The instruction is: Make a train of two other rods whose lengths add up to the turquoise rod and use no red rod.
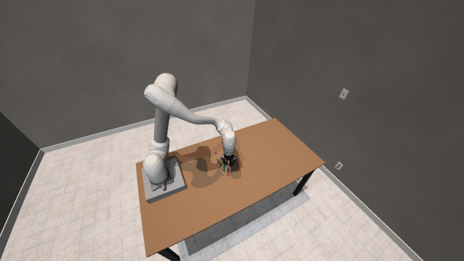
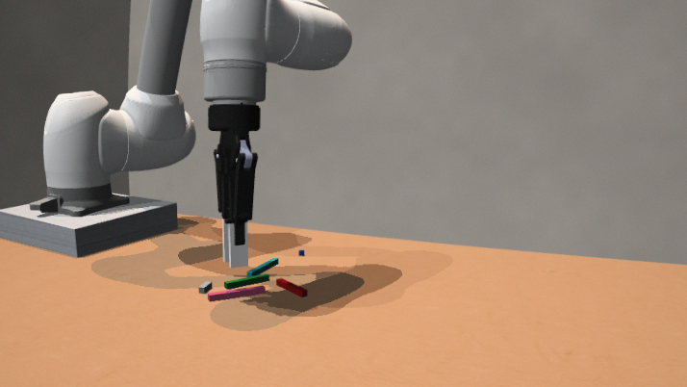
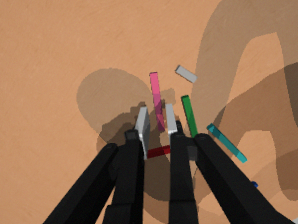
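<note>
My gripper (image 1: 229, 161) (image 2: 236, 262) (image 3: 157, 115) hangs low over the brown table (image 1: 276, 146) (image 2: 481, 313) at the back of a small cluster of rods. Its fingers stand narrow with a small gap and hold nothing. The turquoise rod (image 2: 263, 267) (image 3: 226, 143), the green rod (image 2: 246, 281) (image 3: 189, 116), the pink rod (image 2: 236, 293) (image 3: 156, 92), the red rod (image 2: 292, 287) (image 3: 158, 152) and a short grey rod (image 2: 205, 287) (image 3: 185, 74) all lie flat on the table. In the wrist view the red rod shows through the gap between the fingers. A tiny blue rod (image 2: 301, 252) (image 1: 216, 152) lies apart, farther back.
The arm's grey base block (image 2: 91, 226) (image 1: 164, 188) stands at the table's left end. The table's edges are far from the rods on all sides.
</note>
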